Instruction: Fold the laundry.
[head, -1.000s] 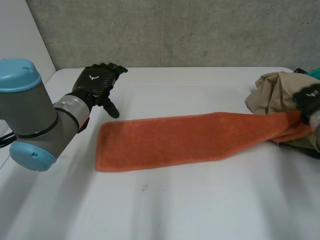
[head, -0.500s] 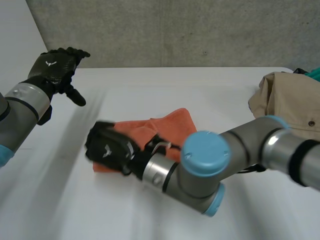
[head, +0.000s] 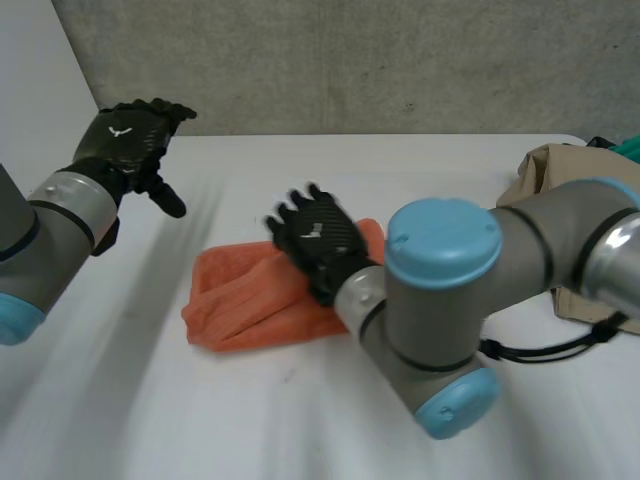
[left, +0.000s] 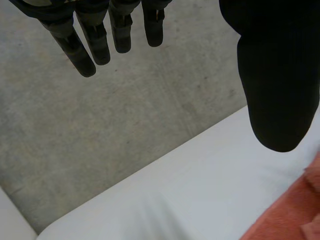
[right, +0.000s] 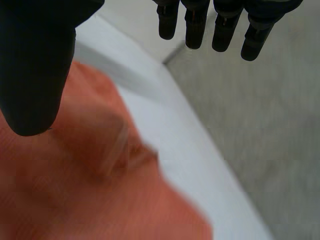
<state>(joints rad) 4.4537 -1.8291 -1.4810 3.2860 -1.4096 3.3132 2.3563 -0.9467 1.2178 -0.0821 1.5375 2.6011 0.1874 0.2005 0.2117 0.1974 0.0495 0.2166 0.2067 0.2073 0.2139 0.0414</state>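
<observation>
Now the towel (head: 245, 300) lies doubled and rumpled under the right hand (head: 318, 238), whose fingers are spread and empty. Best to press down and smooth the fold outward. The left hand (head: 128, 140), relaxed and holding nothing, hovers well apart.

Behind and between the arms, looking down over the white desk (head: 300, 420) toward a grey wall (head: 400, 60). On the left wrist, close along the left hand (left: 270, 75), facing that wall. On the right wrist, along the right hand (right: 35, 65), just above the orange towel (right: 75, 200), shared by all three.
</observation>
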